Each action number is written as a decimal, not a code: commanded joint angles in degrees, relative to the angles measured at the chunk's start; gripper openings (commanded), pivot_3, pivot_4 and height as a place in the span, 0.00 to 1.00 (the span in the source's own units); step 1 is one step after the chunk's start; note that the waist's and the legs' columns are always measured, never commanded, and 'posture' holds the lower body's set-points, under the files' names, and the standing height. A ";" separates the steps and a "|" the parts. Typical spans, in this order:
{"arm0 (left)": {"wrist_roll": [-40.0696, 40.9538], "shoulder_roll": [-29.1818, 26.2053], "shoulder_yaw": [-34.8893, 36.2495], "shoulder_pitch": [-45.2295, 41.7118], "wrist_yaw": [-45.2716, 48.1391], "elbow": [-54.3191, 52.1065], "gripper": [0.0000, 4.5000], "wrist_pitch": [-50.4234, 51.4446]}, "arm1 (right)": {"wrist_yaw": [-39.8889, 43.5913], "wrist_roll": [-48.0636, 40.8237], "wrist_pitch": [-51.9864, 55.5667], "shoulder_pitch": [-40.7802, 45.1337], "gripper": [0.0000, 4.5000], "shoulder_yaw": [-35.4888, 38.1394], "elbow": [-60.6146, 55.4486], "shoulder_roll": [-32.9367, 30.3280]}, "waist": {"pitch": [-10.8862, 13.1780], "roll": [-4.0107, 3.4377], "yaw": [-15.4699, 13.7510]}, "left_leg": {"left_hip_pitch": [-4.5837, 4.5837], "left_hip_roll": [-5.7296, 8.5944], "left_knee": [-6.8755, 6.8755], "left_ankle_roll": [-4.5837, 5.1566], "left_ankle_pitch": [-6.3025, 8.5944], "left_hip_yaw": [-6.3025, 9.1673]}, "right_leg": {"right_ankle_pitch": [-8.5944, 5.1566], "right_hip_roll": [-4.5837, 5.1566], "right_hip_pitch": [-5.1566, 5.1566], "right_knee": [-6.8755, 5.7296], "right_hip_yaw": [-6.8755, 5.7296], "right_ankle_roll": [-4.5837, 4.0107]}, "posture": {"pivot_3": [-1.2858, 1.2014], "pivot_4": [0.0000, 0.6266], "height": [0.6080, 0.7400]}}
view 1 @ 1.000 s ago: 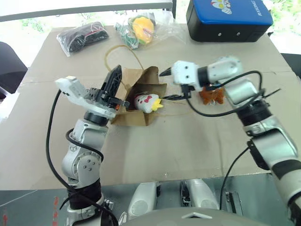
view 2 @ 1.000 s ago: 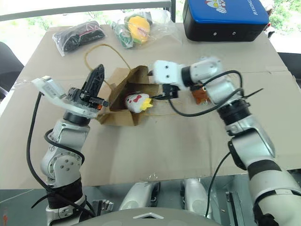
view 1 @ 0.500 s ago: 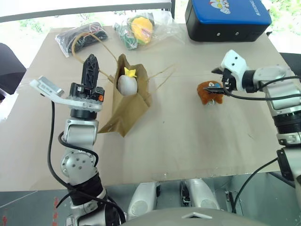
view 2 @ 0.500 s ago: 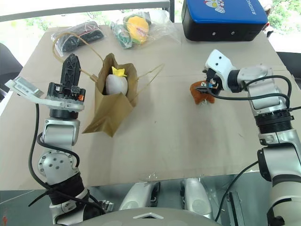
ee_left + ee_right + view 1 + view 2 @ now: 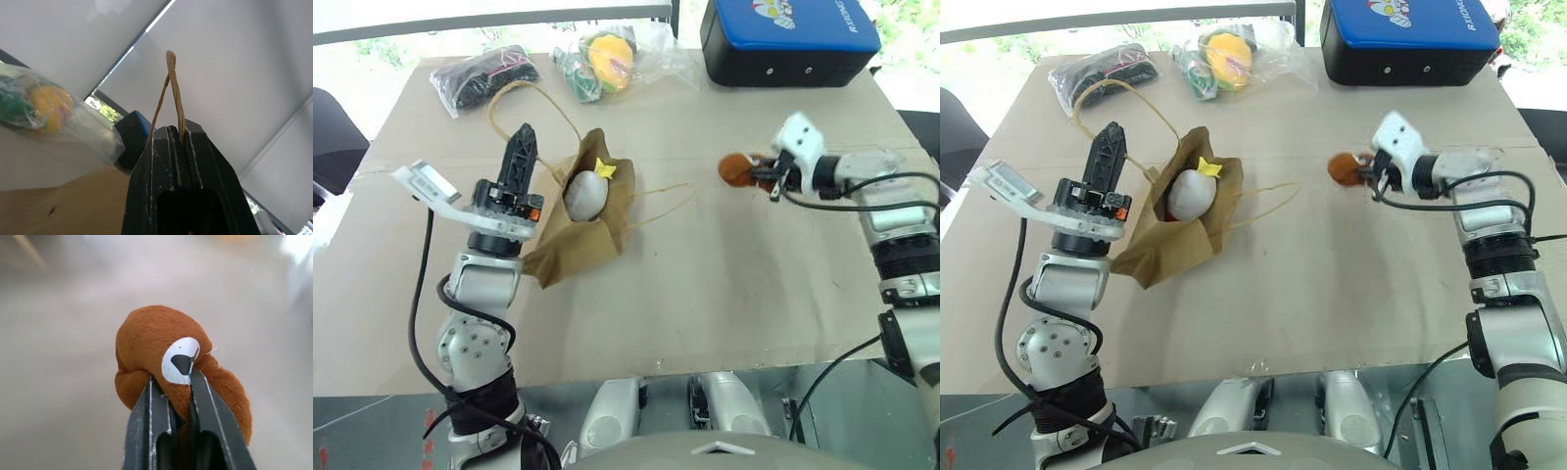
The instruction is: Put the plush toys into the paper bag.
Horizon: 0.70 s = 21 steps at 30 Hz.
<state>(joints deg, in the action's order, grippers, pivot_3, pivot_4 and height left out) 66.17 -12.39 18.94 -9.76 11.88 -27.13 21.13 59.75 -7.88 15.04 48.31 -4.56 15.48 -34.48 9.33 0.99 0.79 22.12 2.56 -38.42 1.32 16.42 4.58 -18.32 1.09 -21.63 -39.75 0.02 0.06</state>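
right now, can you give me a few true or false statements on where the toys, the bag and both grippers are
1. The right gripper is shut on the round brown plush toy. True.
2. The white plush toy with the yellow tuft lies on the cardboard beside the bag. False: it sits in the mouth of the brown kraft paper bag.
3. The left gripper pinches the bag's tan twisted-cord handle. True.
4. The brown toy rests on the cardboard. False: it is held above it.
5. The blue and black case stands next to the bag. False: it stands at the far right corner.
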 commanded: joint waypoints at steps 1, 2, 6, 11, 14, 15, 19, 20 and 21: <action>-0.42 -0.45 -0.79 -0.53 0.96 -2.41 0.00 -0.48 | -0.37 -0.49 -0.68 2.98 0.01 -1.50 -12.18 1.07 | 0.00 0.00 0.07 | -0.02 -0.01 0.03 0.00 0.00 0.00 | 0.00 -0.01 -0.01 -0.01 0.00 0.00 | 0.52 0.24 1.00; -0.50 -0.43 -1.02 -0.64 1.08 -2.20 0.00 -0.51 | -0.16 0.77 -1.69 3.64 0.01 -3.44 -13.50 1.80 | 0.00 0.00 0.07 | -0.04 -0.03 0.03 0.00 0.00 0.00 | 0.00 -0.03 0.00 -0.01 0.00 0.00 | 0.52 0.24 1.00; -0.41 -0.36 -1.68 -1.42 1.61 -1.32 0.00 -0.45 | 2.50 5.97 -7.08 5.95 0.01 -12.06 -13.24 4.81 | -0.01 0.01 -0.09 | -0.08 -0.04 0.01 -0.01 -0.01 0.00 | 0.00 -0.04 0.01 -0.03 -0.01 0.00 | 0.52 0.24 1.00; -0.55 -0.10 -2.30 -2.54 2.47 -0.39 0.00 -0.31 | 2.74 12.67 -17.97 10.97 0.01 -19.71 -0.35 10.04 | 0.02 0.06 -0.42 | -0.04 0.03 -0.11 -0.01 -0.01 0.01 | 0.00 0.02 0.02 -0.02 -0.02 0.00 | 0.52 0.24 1.00; -1.01 0.25 -2.88 -2.31 2.88 -0.37 0.00 -0.40 | 4.64 13.63 -23.29 14.13 0.01 -22.47 5.91 14.47 | 0.02 0.06 -0.11 | -0.04 0.04 -0.10 -0.01 -0.01 0.03 | 0.00 0.01 0.00 -0.02 -0.03 0.00 | 0.52 0.24 1.00; -1.10 0.37 -3.00 -2.22 2.92 -0.38 0.00 -0.47 | 5.20 13.02 -23.88 15.01 0.01 -22.56 7.58 16.31 | 0.02 0.06 0.02 | -0.06 0.03 -0.07 -0.02 -0.01 0.03 | 0.00 0.00 0.00 -0.03 -0.04 0.00 | 0.52 0.24 1.00; -1.81 1.53 -4.00 -1.56 2.87 -0.94 0.00 -1.32 | 12.40 10.29 -26.21 17.46 0.08 -24.27 12.98 23.12 | 0.02 0.06 0.10 | -0.09 0.00 0.05 -0.03 -0.01 0.06 | 0.00 0.00 -0.04 -0.02 -0.08 0.00 | 0.52 0.24 1.00; -1.98 2.11 -4.18 -1.28 2.84 -1.16 0.00 -1.73 | 15.93 8.55 -25.50 17.53 0.16 -24.99 13.52 24.95 | 0.02 0.06 0.13 | -0.09 0.00 0.05 -0.03 -0.01 0.06 | 0.00 0.00 -0.04 -0.02 -0.09 0.00 | 0.52 0.24 1.00; -2.18 2.58 -4.27 -1.03 2.90 -1.36 0.00 -2.10 | 17.95 7.55 -25.28 17.40 0.22 -25.06 13.86 25.91 | 0.02 0.06 0.14 | -0.09 0.00 0.05 -0.03 -0.01 0.06 | 0.00 0.01 -0.03 0.00 -0.09 0.00 | 0.52 0.24 1.00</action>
<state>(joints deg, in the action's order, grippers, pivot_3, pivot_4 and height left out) 64.26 -10.19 15.03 -10.95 13.99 -26.34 20.48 73.39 2.71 -9.68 64.71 -29.06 29.88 -10.24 9.36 1.05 0.93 22.02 2.56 -38.37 1.30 16.40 4.65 -18.31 1.10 -21.65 -39.75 -0.08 0.05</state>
